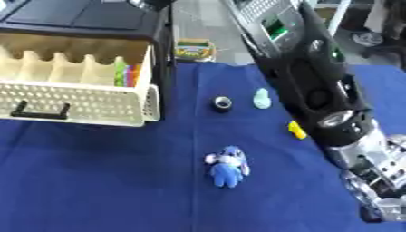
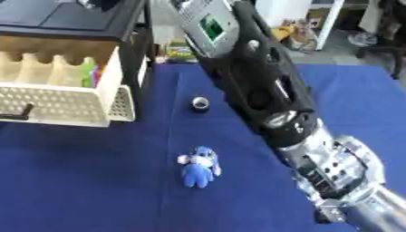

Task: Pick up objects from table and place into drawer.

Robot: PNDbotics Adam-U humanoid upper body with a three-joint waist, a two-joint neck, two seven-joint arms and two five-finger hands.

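Observation:
A blue plush toy (image 1: 228, 166) lies on the blue cloth near the middle. Further back lie a black tape roll (image 1: 223, 103), a pale teal figure (image 1: 262, 98) and a small yellow thing (image 1: 297, 130) partly hidden by my right arm (image 1: 317, 90). That arm runs from the top centre down to the lower right corner, where it leaves the picture; only part of its hand shows, at the top edge. The beige drawer (image 1: 79, 104) stands pulled open at the left, with colourful things (image 1: 127, 74) in its right compartment. My left hand shows in no view.
The drawer belongs to a black cabinet (image 1: 87, 18) at the back left. A colourful box (image 1: 194, 50) sits beyond the far edge of the blue cloth (image 1: 95, 181). Shelves and clutter stand at the back right.

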